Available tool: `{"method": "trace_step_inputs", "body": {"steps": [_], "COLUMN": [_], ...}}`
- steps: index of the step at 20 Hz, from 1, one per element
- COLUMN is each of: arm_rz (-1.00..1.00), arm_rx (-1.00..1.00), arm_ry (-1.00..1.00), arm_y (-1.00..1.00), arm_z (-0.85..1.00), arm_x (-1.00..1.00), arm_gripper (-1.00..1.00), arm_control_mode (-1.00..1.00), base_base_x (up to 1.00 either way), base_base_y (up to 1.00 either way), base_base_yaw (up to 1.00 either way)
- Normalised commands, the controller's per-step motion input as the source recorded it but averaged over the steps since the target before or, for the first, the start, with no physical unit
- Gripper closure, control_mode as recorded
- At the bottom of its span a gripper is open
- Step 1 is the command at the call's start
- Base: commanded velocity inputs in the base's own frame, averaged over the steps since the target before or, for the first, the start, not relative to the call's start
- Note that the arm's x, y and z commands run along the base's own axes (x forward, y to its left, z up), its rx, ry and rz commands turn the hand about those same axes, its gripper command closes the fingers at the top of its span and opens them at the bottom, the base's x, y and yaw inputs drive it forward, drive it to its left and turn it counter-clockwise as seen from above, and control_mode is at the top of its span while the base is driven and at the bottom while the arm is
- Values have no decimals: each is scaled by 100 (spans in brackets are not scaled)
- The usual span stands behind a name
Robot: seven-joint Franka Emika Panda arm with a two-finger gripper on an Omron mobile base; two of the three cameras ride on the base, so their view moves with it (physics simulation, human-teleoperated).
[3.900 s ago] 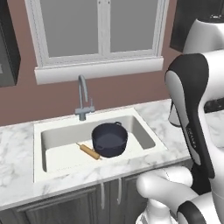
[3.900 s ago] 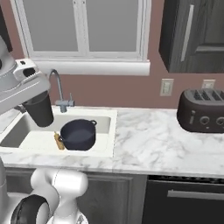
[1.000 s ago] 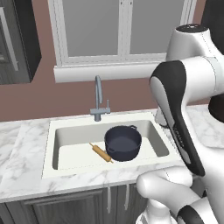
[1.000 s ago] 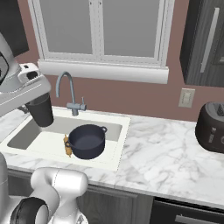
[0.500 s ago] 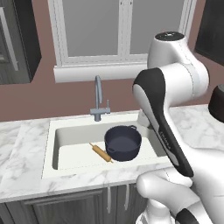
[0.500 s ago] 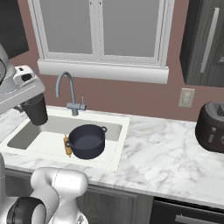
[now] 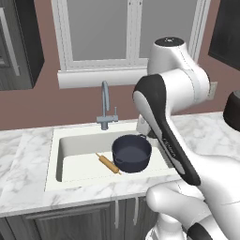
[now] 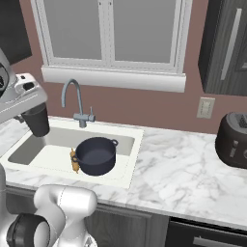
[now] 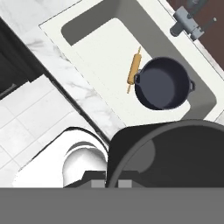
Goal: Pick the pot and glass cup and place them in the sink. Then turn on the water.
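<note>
Your pot (image 7: 132, 153) already sits in the sink (image 7: 61, 140), beside a rolling pin (image 7: 108, 163). Over the last second the arm has swung the cup (image 8: 37, 119) over the basin's edge; the fingers are closed on it, so lowering and release come next.

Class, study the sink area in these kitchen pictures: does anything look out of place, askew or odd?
One thing: a wooden rolling pin lies slantwise on the floor of the sink, close beside the pot, an unusual place for it. The pot stands upright and nothing looks spilled or damaged. The glass cup hangs in the gripper above the basin's left end.
</note>
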Motion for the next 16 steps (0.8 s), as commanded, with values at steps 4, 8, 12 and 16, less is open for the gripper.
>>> {"method": "trace_step_inputs", "body": {"steps": [4, 8, 12, 16], "arm_rz": [0, 0, 1, 2], "arm_rx": [0, 0, 0, 0], "arm_ry": [0, 2, 4, 4], "arm_y": [21, 15, 15, 13], "arm_z": [-14, -9, -8, -11], "arm_x": [18, 13, 8, 2], "arm_gripper": [100, 100, 100, 100], "arm_control_mode": [-100, -100, -100, -100], "base_base_x": [0, 0, 0, 0], "base_base_y": [0, 0, 0, 0], "base_base_yaw": [0, 0, 0, 0]}}
